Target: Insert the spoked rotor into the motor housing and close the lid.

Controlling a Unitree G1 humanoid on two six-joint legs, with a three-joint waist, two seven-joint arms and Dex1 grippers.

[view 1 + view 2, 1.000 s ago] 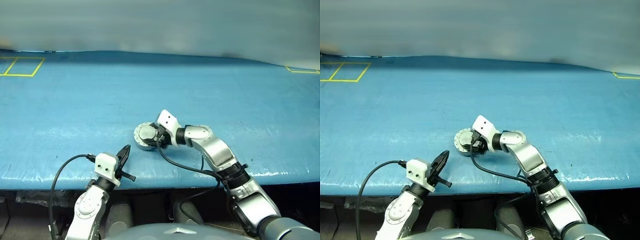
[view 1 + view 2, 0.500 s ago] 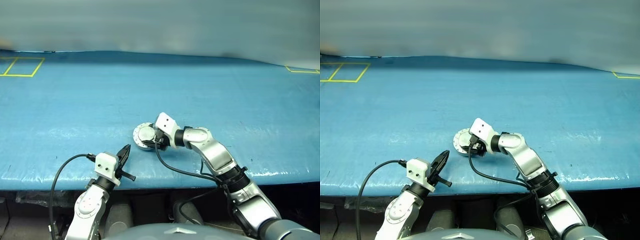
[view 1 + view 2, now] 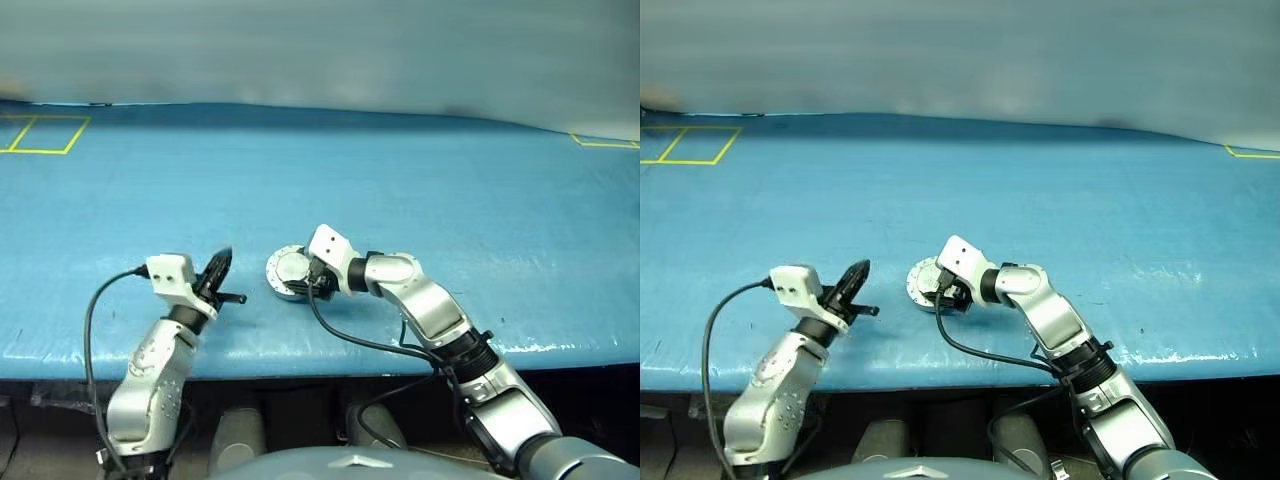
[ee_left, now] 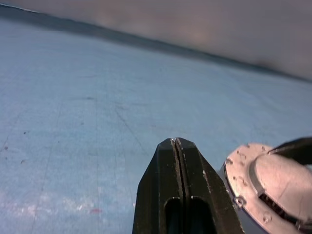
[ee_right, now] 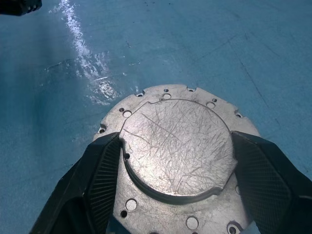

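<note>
The lid (image 3: pixel 290 268) lies flat on the blue table, plain grey side with its raised centre (image 5: pixel 175 148) facing up. It covers the motor housing, so the windings are hidden, and so is the spoked rotor. My right gripper (image 3: pixel 311 272) reaches in from the right. Its black fingers (image 5: pixel 100 170) press against both sides of the raised centre, shut on the lid. Left of the lid and a short way off, my left gripper (image 3: pixel 222 263) hovers level over the table, shut and holding nothing. The left wrist view shows its tips (image 4: pixel 175 142) with the lid (image 4: pixel 253 178) beside them.
Yellow tape squares (image 3: pixel 40 133) mark the table's far left corner, and a yellow corner mark (image 3: pixel 605 141) sits at the far right. A black cable (image 3: pixel 360 340) trails from my right wrist across the table's front edge (image 3: pixel 330 362).
My left arm has lifted from the table's front edge and swung forward and left, rolling its wrist. The right gripper stays on the lid.
</note>
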